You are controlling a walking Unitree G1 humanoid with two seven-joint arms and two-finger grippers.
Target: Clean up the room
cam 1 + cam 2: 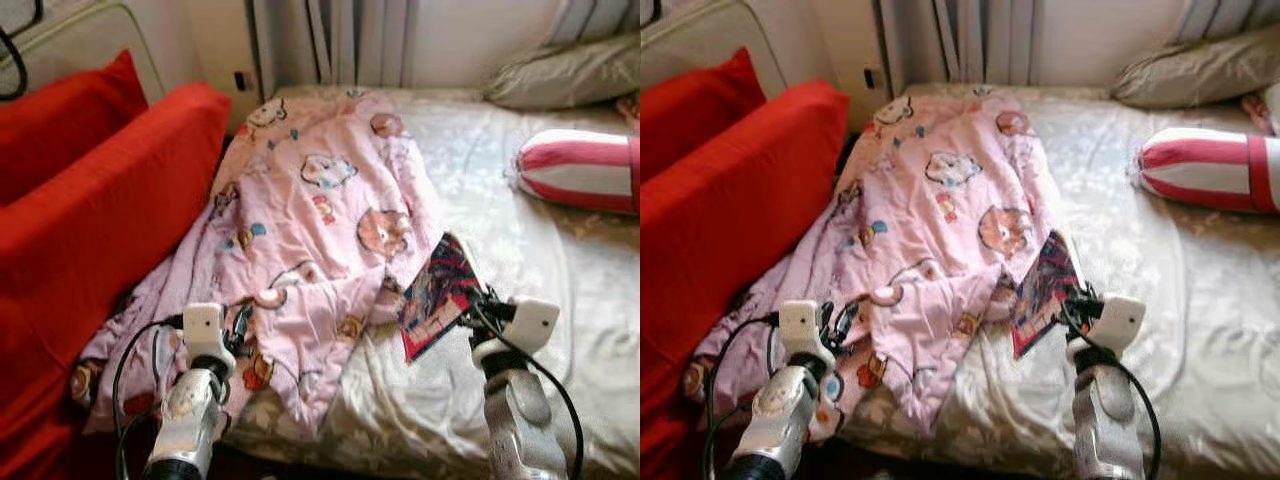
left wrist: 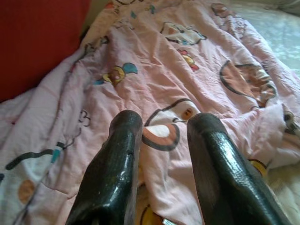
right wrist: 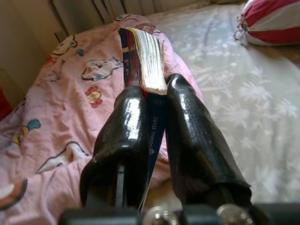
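I count one pink cartoon blanket (image 1: 310, 230), one book (image 1: 437, 295), two red cushions (image 1: 100, 200), one striped bolster (image 1: 580, 170), one grey pillow (image 1: 560, 75) and two grippers (image 1: 225, 335).

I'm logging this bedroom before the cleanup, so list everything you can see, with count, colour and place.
Blanket: one, pink with cartoon prints, crumpled across the bed's left half.
Book: one, dark blue and red cover, held above the blanket's edge.
Bed: one, pale floral sheet.
Bolster: one, red and white striped, right side of bed.
Pillow: one, grey-beige, at the head.
Cushions: two, red, left of the bed.
Curtains: grey, behind the bed.
Left claw: open, over the blanket.
Right claw: shut on the book.
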